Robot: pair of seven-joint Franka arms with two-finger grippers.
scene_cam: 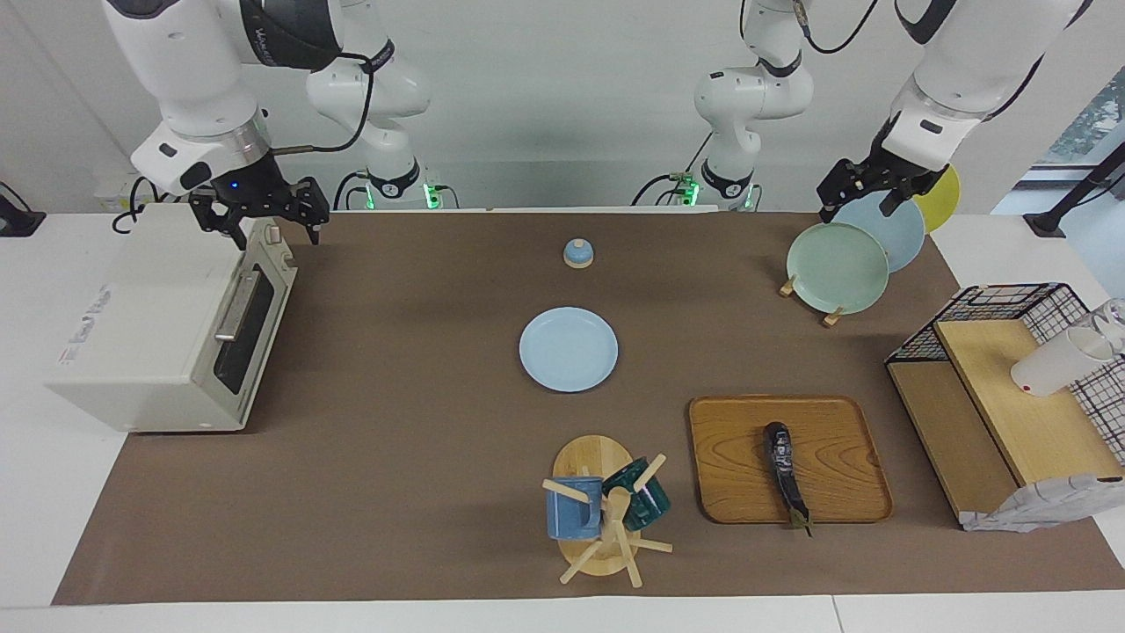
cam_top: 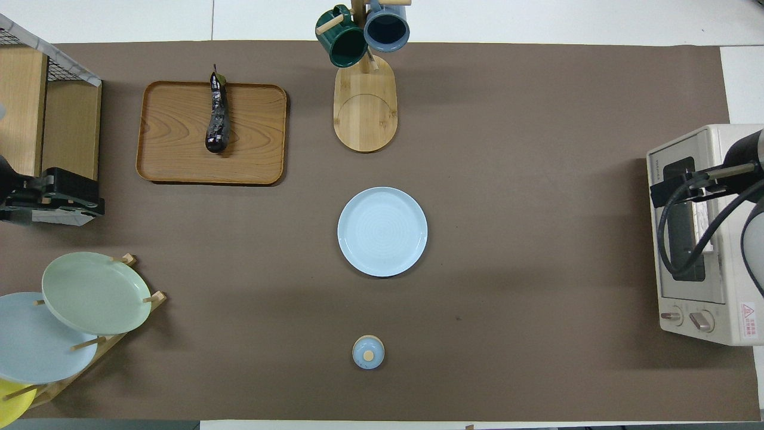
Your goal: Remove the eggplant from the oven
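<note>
One eggplant (scene_cam: 785,472) lies on the single wooden tray (scene_cam: 729,457), out of the one oven (scene_cam: 167,330), its stem tip reaching the tray's edge farthest from the robots; the tray sits toward the left arm's end of the table (scene_cam: 395,457), well apart from the oven at the right arm's end. The oven's door is closed. There are two mugs, one blue (scene_cam: 573,508) and one dark green (scene_cam: 639,494), hung on one wooden mug stand (scene_cam: 591,457) beside the tray. One light blue plate (scene_cam: 568,348) lies flat mid-table, and one small blue lid (scene_cam: 578,253) sits nearer to the robots than it. Three more plates stand in a wooden plate rack (cam_top: 113,340) near the left arm: one pale green (scene_cam: 837,267), one pale blue (scene_cam: 896,230), one yellow (scene_cam: 942,195). One wire-and-wood shelf (scene_cam: 993,396) holds a white cup (scene_cam: 1059,360). The right gripper (scene_cam: 264,224) hangs over the oven's top front edge, its fingers spread apart and holding nothing. The left gripper (scene_cam: 866,195) hovers over the racked plates, tilted downward; its fingers are parted.
</note>
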